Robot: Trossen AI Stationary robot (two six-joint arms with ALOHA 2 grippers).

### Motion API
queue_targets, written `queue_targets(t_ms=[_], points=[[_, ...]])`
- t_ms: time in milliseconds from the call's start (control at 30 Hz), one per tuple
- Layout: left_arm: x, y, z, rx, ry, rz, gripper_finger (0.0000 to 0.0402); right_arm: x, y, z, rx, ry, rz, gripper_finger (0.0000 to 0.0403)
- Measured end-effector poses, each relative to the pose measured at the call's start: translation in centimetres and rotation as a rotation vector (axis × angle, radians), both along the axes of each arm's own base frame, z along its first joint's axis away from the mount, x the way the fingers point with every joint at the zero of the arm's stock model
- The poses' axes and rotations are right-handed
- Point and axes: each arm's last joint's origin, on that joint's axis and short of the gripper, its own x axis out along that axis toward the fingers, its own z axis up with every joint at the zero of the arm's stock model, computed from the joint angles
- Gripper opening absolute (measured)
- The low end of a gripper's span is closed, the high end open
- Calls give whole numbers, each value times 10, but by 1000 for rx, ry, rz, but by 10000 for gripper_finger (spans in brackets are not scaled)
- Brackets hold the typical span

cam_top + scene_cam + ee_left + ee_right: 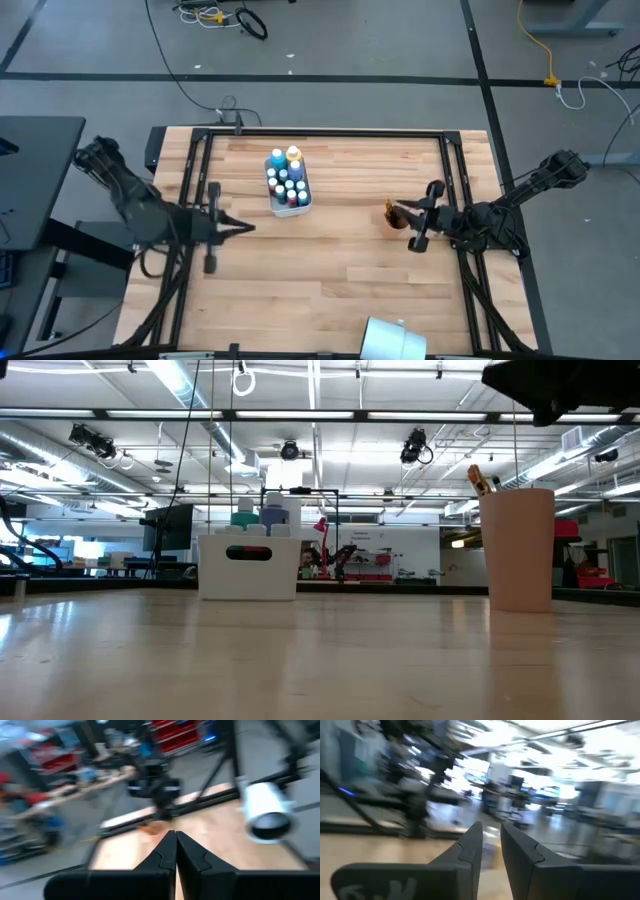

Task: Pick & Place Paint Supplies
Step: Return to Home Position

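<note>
The wooden brushes [480,479] are standing handle-down in the orange cup [396,216], tips poking above its rim, so the cup is keeping them upright and together. The small paint bottles [287,178] are sitting packed in the white bin [215,575], well apart from the cup across the table [330,290], caps up so each colour is showing.

The right gripper [403,212] is hovering just beside the cup and above its rim, its fingers slightly parted and holding nothing; it looks released because the brushes are already in the cup. The left gripper [248,228] is waiting far from the cup, beyond the bin, clenched on nothing. A white roll [395,338] is lying on its side near the table edge, away from the cup.

With every supply looking stowed, both arms probably only need to pull clear.
</note>
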Motion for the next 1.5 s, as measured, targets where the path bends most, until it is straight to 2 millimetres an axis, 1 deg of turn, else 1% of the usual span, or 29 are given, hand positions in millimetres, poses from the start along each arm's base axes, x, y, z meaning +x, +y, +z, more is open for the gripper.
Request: queue_targets(t_ms=[67,133,200,300,400,500,600,667,767,1000,1133,1300,1367,1500], points=[[-7,9,-6,-49,-2,-99,11,-1,-2,0,-39,31,-79,73],[-12,14,-18,-53,-9,-193,17,-1,-3,-1,-3,44,-133,70],[-15,16,-34,-27,-25,-267,20,-1,-4,-3,74,36,-146,67],[-13,18,-65,32,-53,-332,20,-1,-4,-4,97,28,-141,64],[-13,24,-91,54,-75,-359,13,-2,-4,1,110,-19,-101,61],[-15,34,-111,29,-109,-356,8,-4,-4,5,119,-61,-43,61],[-19,45,-128,5,-135,-316,8,-6,-3,6,84,-54,32,61],[-23,53,-135,-9,-163,-276,11,-8,-4,6,70,-42,44,61],[-30,65,-144,-28,-197,-225,17,-12,-7,6,67,-15,16,61],[-45,81,-158,-63,-273,-205,19,-24,-13,4,-3,62,8,61],[-47,88,-170,-78,-277,-153,20,-28,-13,0,-62,111,88,61],[-45,92,-184,-94,-307,-161,20,-34,-16,-1,-75,126,92,61],[-45,95,-188,-91,-315,-141,20,-36,-18,-2,-81,136,92,61],[-43,100,-201,-109,-280,-91,20,-42,-21,-7,-53,166,103,61]])
